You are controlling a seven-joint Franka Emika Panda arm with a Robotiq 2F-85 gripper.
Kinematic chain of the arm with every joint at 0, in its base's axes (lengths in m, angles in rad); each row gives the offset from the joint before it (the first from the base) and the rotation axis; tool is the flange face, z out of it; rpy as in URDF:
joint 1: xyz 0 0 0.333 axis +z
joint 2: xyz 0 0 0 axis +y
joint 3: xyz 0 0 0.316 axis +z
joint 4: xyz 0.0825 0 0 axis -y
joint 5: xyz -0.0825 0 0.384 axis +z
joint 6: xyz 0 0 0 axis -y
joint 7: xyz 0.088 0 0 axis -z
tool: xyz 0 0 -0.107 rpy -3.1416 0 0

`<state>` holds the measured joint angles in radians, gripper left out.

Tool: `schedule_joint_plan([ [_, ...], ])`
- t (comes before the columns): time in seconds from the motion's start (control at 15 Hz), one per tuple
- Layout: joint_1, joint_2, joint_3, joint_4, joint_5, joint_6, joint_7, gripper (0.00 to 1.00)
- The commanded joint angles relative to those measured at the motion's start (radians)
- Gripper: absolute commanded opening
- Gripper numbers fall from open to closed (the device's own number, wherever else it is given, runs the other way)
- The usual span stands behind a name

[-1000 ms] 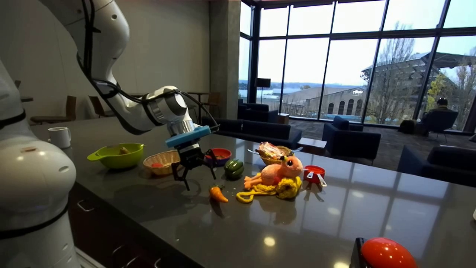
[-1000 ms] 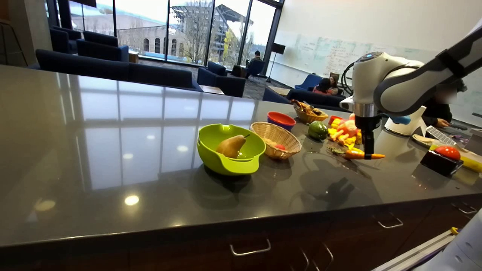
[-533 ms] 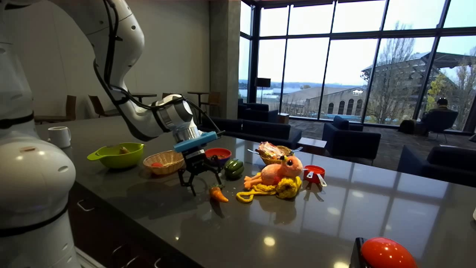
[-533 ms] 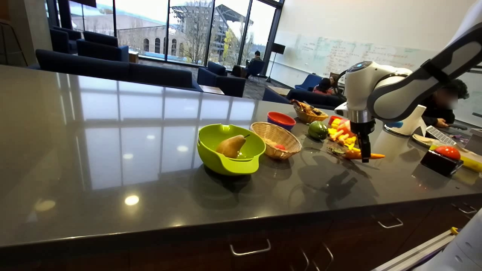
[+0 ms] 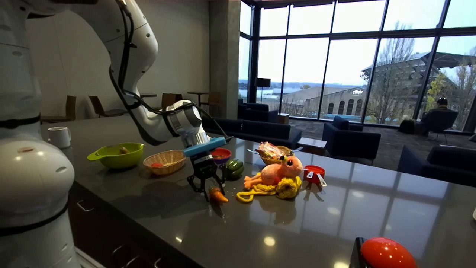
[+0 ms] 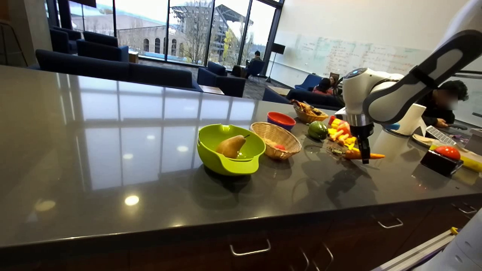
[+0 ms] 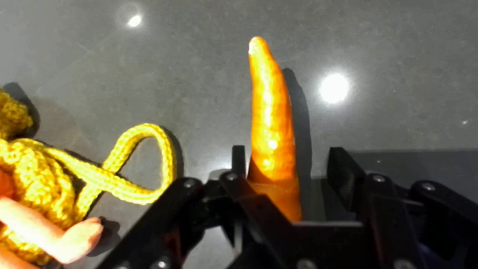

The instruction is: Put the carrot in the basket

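The orange carrot (image 7: 270, 112) lies on the dark, shiny counter, its tip pointing away from the gripper in the wrist view. My gripper (image 7: 288, 160) has come down around its thicker end. One finger (image 7: 238, 160) is close beside the carrot; a gap separates the opposite finger (image 7: 341, 179) from it, so the jaws are partly open. Both exterior views show the gripper (image 5: 215, 191) low over the carrot (image 6: 376, 156), whose leafy end is partly covered in an exterior view. The round woven basket (image 6: 276, 131) stands apart from them, with a small red thing inside.
A lime-green bowl (image 6: 229, 169) holding a pear (image 6: 231, 146) stands beside the basket. Near the gripper are a dark green vegetable (image 5: 234, 169), a red-and-purple bowl (image 6: 281, 124) and a pink plush toy (image 5: 275, 173) on yellow knitted stuff (image 7: 142, 190). Red cups (image 5: 314, 174) sit beyond.
The gripper has moved down and across to the carrot, and its fingers have come closer together. The carrot and the basket stay where they were.
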<state>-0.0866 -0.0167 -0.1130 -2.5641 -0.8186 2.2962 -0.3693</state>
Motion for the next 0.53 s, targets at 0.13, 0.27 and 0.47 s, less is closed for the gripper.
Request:
schedule_joint_plan([
  [0.13, -0.010, 0.000, 0.000, 0.005, -0.014, 0.002, -0.022, 0.12],
  [0.27, -0.008, -0.023, 0.002, -0.004, -0.006, 0.000, -0.020, 0.09],
  [0.47, 0.000, -0.095, 0.010, -0.046, 0.028, 0.005, -0.023, 0.09],
])
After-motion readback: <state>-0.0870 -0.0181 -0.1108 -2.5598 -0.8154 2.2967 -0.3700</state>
